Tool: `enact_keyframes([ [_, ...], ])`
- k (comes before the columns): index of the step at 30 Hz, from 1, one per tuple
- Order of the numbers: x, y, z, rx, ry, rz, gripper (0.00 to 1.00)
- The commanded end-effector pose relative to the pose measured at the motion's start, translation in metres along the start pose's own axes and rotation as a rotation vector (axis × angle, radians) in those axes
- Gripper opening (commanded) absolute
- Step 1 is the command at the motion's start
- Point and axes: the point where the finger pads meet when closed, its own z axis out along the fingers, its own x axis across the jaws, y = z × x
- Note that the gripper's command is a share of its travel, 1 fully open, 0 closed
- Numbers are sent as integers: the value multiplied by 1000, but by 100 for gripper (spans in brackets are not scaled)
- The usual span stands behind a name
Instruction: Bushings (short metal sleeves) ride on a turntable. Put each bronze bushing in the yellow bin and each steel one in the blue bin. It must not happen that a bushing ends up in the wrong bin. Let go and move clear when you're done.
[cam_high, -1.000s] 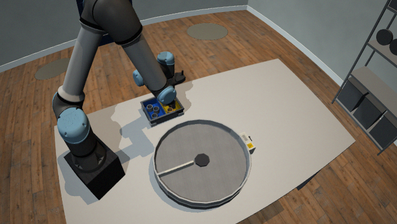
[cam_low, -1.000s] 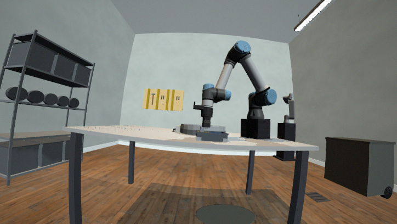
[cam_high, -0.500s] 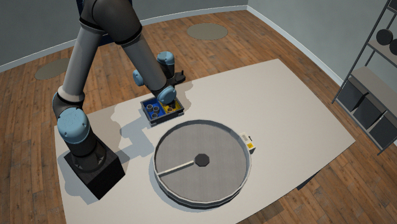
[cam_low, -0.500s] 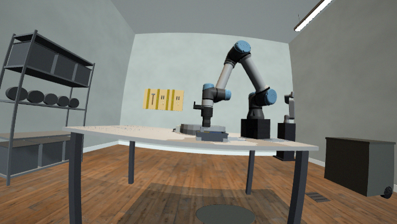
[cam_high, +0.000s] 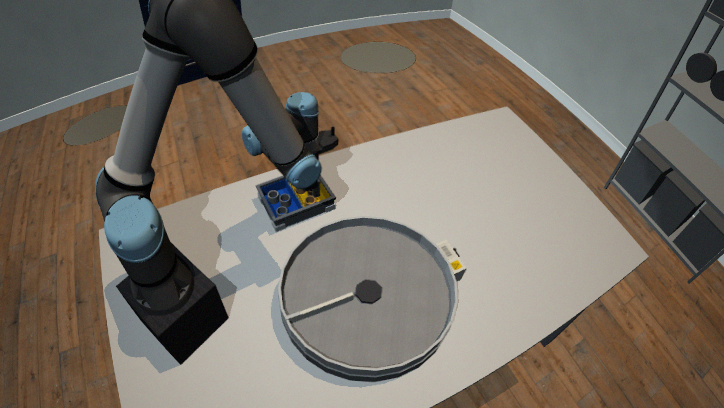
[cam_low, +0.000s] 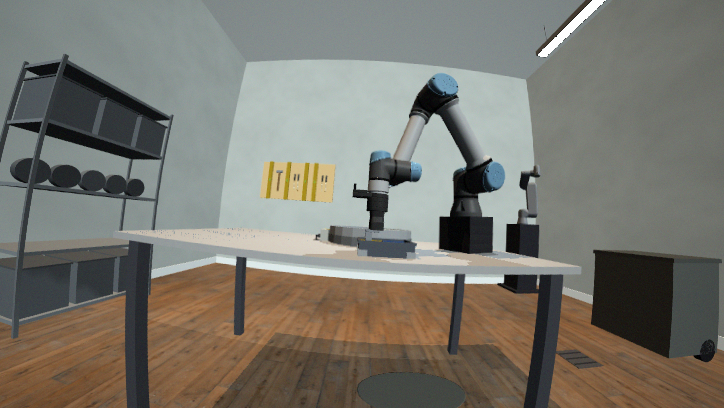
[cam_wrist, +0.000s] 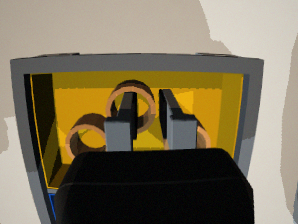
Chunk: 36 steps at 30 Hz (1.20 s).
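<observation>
My gripper (cam_wrist: 148, 104) hangs just above the yellow bin (cam_wrist: 140, 119), fingers a little apart with nothing between them. Bronze bushings lie in the bin below it: one (cam_wrist: 131, 102) behind the left finger, one (cam_wrist: 87, 139) to the left, and one edge (cam_wrist: 201, 137) showing at the right. In the top view the yellow bin (cam_high: 312, 196) sits beside the blue bin (cam_high: 280, 201), which holds three steel bushings (cam_high: 284, 199). The arm's wrist (cam_high: 303, 169) hides the fingers there. The turntable (cam_high: 368, 296) carries no bushings.
The twin bin tray (cam_low: 387, 247) stands between the turntable and the table's far edge. A small white box (cam_high: 451, 258) sits at the turntable's right rim. The arm's black base (cam_high: 169, 309) is at the left. A shelf rack (cam_high: 678, 152) stands off the table.
</observation>
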Motion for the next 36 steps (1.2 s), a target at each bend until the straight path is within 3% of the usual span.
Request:
enact_keyframes([
  [1, 0, -1, -2, 2, 0, 0, 42],
  [36, 0, 0, -11, 2, 0, 0, 42],
])
